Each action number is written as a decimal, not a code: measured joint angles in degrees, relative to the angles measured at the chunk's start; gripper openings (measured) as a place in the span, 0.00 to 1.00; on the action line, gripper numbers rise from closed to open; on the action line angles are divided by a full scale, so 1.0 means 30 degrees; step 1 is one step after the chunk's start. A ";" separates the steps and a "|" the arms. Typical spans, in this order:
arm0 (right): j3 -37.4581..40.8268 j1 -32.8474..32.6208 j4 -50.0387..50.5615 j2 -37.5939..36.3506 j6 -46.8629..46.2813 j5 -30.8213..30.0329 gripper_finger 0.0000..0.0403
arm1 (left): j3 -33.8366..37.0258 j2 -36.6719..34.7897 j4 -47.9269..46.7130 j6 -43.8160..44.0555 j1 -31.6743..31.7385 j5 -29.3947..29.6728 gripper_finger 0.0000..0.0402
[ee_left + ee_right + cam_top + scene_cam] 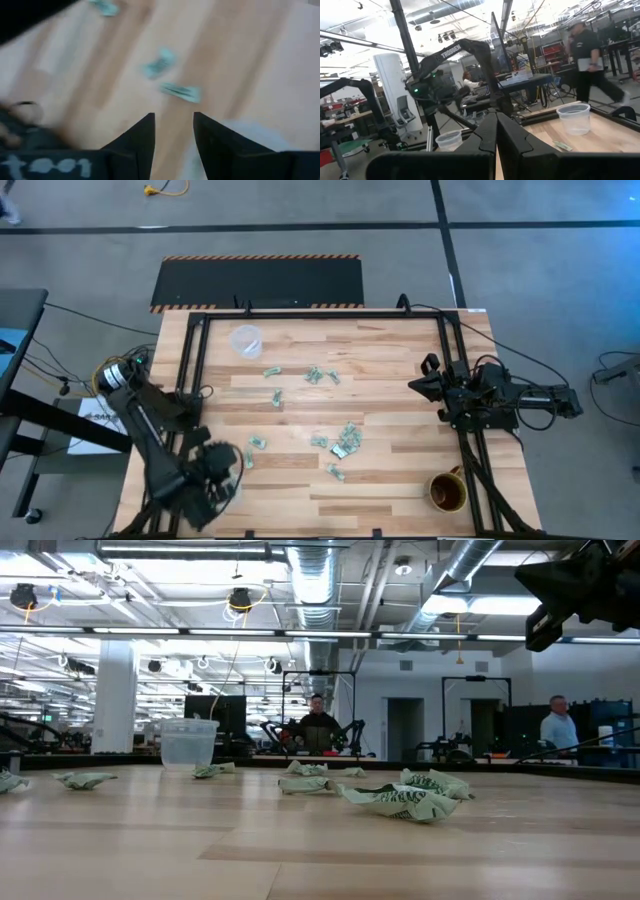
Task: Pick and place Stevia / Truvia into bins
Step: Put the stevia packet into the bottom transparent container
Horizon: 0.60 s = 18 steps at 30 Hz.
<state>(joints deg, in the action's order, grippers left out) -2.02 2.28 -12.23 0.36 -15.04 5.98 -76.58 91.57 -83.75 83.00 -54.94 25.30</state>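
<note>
Left gripper (222,480) is hovering, fingers apart, over the table's (390,395) near-left corner. Sweetener packets (340,440) are lying scattered mid-table (one clear cup (246,340) far-left). Right gripper (418,384) is waiting, fingers together.

centre: stevia packets (330,415) scattered loose and flat; low clutter, passable above
far-left corner: clear cup (246,340) upright, bare wood around it
near-left corner: left gripper (222,482) and its arm fill this area
right edge: right gripper (418,384) parked over the rail, off the packets
near-right corner: brown mug (447,491) upright beside the rail
between mug and packets: bare wood
</note>
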 joint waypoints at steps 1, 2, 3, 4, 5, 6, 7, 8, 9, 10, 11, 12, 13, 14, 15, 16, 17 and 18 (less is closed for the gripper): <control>0.0000 0.0000 0.0000 0.0000 0.0005 0.0000 0.00 | -0.0001 -0.0254 -0.0325 -0.0736 0.0524 -0.0143 0.31; 0.0000 0.0000 0.0000 0.0000 -0.0001 0.0002 0.00 | 0.0000 -0.0514 -0.0421 -0.1710 0.1050 -0.0166 0.31; 0.0000 0.0001 0.0000 0.0000 0.0002 0.0000 0.00 | 0.0000 -0.0808 -0.0349 -0.2849 0.1579 -0.0139 0.31; 0.0000 0.0000 0.0000 0.0000 -0.0001 0.0000 0.00 | 0.0000 -0.1129 -0.0053 -0.4043 0.2194 -0.0138 0.31; 0.0000 0.0000 0.0000 0.0000 0.0001 0.0000 0.00 | 0.0000 -0.1475 0.0401 -0.5258 0.2837 -0.0138 0.30; 0.0000 0.0000 0.0000 0.0000 0.0005 0.0003 0.00 | 0.0000 -0.1773 0.0879 -0.6620 0.3491 -0.0144 0.30; 0.0000 0.0000 0.0000 0.0000 -0.0002 0.0000 0.00 | 0.0000 -0.2044 0.1373 -0.7997 0.4123 -0.0193 0.29; 0.0000 0.0000 0.0000 0.0000 -0.0002 0.0000 0.00 | 0.0000 -0.2298 0.1931 -0.9367 0.4715 -0.0247 0.29; 0.0000 0.0000 0.0000 0.0000 -0.0001 0.0006 0.00 | 0.0000 -0.2525 0.2442 -1.0636 0.5267 -0.0328 0.28; 0.0000 0.0000 0.0000 0.0000 0.0002 0.0000 0.00 | 0.0000 -0.2760 0.2934 -1.1885 0.5791 -0.0536 0.27; 0.0000 0.0000 0.0000 -0.0003 0.0001 0.0004 0.00 | 0.0000 -0.2945 0.3479 -1.3092 0.6279 -0.0810 0.26; 0.0000 0.0000 0.0000 0.0000 -0.0001 0.0002 0.00 | 0.0000 -0.3118 0.4115 -1.4206 0.6703 -0.1058 0.25; 0.0000 0.0000 0.0000 0.0000 0.0003 0.0002 0.00 | 0.0036 -0.3256 0.4886 -1.5303 0.7112 -0.1248 0.24; 0.0000 0.0000 0.0000 -0.0006 0.0003 0.0000 0.00 | 0.0245 -0.3496 0.5971 -1.6311 0.7508 -0.1475 0.22; 0.0000 0.0000 0.0000 0.0000 0.0004 0.0000 0.00 | 0.0702 -0.3830 0.7394 -1.7368 0.7908 -0.1952 0.21; 0.0000 0.0000 0.0000 0.0000 -0.0003 0.0000 0.00 | 0.1358 -0.4228 0.9243 -1.8524 0.8348 -0.2751 0.19; 0.0000 0.0000 0.0000 0.0000 0.0005 0.0000 0.00 | 0.2138 -0.4591 1.1205 -1.9631 0.8840 -0.3827 0.18; 0.0004 0.0000 0.0000 -0.0004 0.0000 0.0000 0.00 | 0.3040 -0.4963 1.3203 -2.0570 0.9370 -0.5095 0.16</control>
<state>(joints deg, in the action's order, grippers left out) -2.01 2.28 -12.23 0.35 -15.04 5.98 -67.45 76.68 -44.14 21.29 -26.83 10.02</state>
